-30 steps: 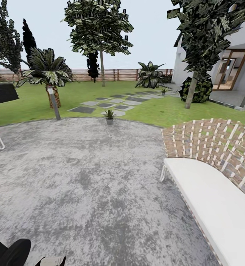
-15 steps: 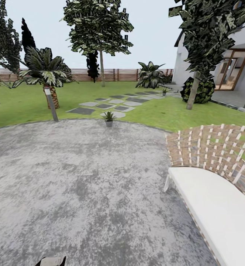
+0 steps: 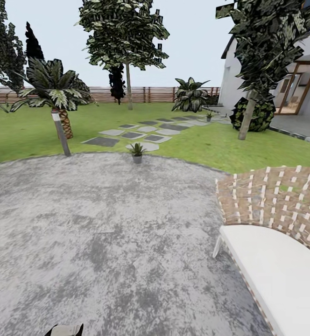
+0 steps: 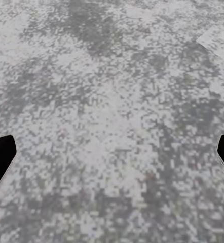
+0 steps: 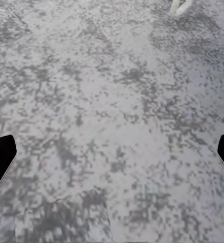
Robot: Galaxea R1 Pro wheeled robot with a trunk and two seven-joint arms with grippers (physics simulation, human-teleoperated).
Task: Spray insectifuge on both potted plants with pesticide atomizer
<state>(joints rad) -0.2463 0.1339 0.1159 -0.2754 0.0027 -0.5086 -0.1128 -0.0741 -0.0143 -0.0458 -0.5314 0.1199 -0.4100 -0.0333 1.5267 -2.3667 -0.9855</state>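
- Moving forward across the patio (image 3: 103, 224): against the earlier head pictures the view had spread outward, the chair and dark shape at the left edge were gone, and the bench (image 3: 276, 261) sat lower and further right. Camera motion, not the objects.
- Judgement: robot was in transit and searching; no pickup had started.
- Atomizer: not found in these pictures, location unknown.
- Near plant (image 3: 137, 151) stood at the patio's far rim, just where the stepping stones (image 3: 141, 133) began.
- Second plant (image 3: 208, 116) was well beyond the patio, at the far end of the stones, near the house (image 3: 295, 88). Small in frame, detail unclear.
- Left gripper (image 4: 112, 157): dark fingertips (image 4: 0, 157) at both picture edges, spread wide, nothing between them, patio surface below.
- Right gripper (image 5: 112, 157): same, fingertips (image 5: 0, 157) wide apart and empty over the patio; a pale chair or bench leg (image 5: 179, 6) showed at one edge.
- Lamp (image 3: 60, 133) stood at the patio rim, left of the near plant, with a palm (image 3: 57, 93) just behind it. Grey post with white band, not the atomizer.
- Fence (image 3: 145, 94) and trees closed off the lawn (image 3: 24, 133) beyond the patio.
- Obstacles, as judged: the bench took up the patio's right side; the way to the near plant looked open; the lamp mattered only if the base drifted left.
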